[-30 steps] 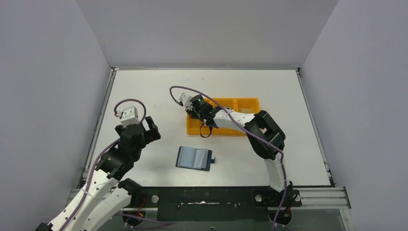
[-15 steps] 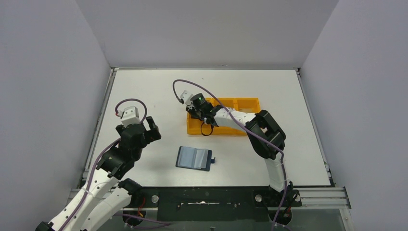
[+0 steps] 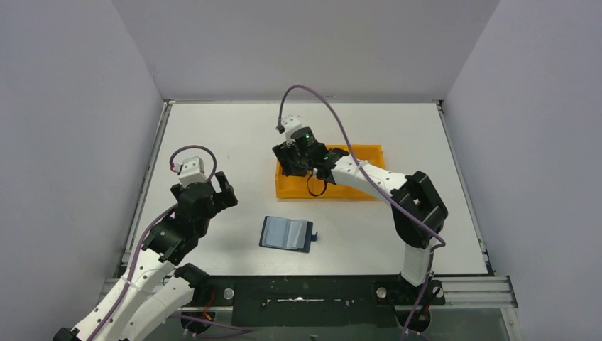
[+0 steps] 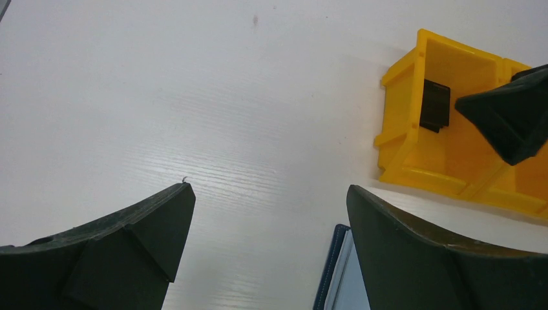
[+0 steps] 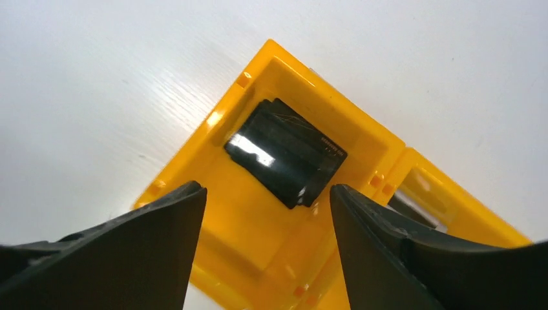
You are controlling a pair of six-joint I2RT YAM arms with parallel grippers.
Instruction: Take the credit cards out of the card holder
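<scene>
The card holder (image 3: 287,234) lies open on the table, blue-grey pockets up; its navy edge (image 4: 333,278) shows in the left wrist view. Overlapping black credit cards lie flat in the left end compartment of the orange tray (image 3: 341,193), also seen from the left wrist (image 4: 434,105). My right gripper (image 5: 268,190) hovers open above that compartment with nothing between its fingers (image 3: 289,165). My left gripper (image 4: 269,194) is open and empty over bare table, left of the card holder (image 3: 226,188).
In the tray's (image 5: 245,252) neighbouring compartment a grey card edge (image 5: 417,205) shows. The right gripper's finger (image 4: 510,119) hangs over the tray (image 4: 452,161) in the left wrist view. Side walls stand along the table's left and right edges.
My right gripper has opened and risen from the tray's left compartment, leaving the black cards lying there. Its elbow swung right. The left arm has not moved.
</scene>
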